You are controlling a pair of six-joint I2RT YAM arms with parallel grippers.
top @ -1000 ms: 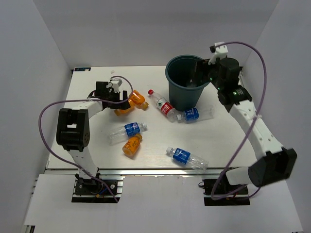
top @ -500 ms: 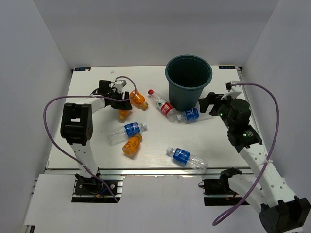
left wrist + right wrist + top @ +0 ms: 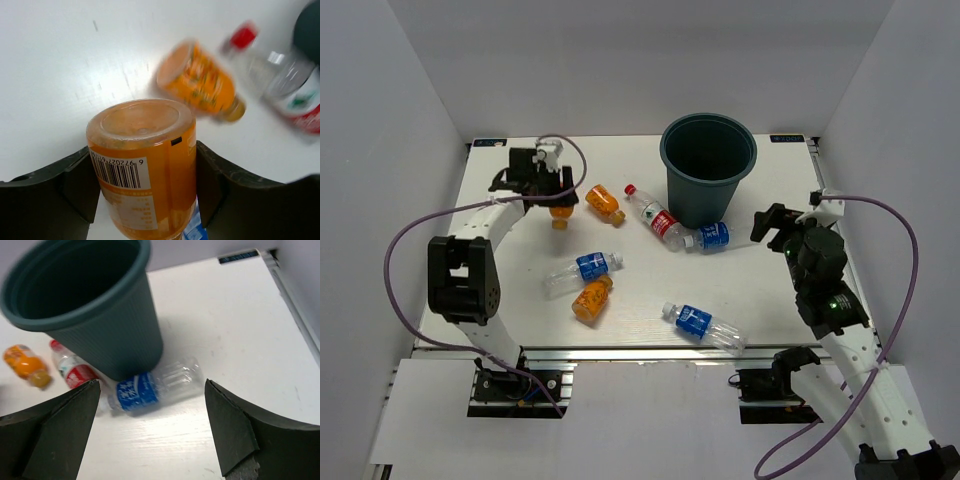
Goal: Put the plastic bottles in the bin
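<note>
Left gripper clamped on orange bottle, held up for carrying to bin | right gripper apart, facing blue-label bottle to grab it

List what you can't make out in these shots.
- Inside the dark teal round plastic bin: too dark, top and right wrist views.
- Orange-filled plastic bottle in left gripper: cap end cut off, left wrist bottom edge.
- Red-capped clear plastic bottle: blurred, cropped, left wrist right edge.

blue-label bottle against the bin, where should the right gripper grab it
Take the blue-label bottle by its clear ribbed half, from above, pinching across it. It lies on its side, its cap end crowded by the bin and the red-label bottle.
</note>
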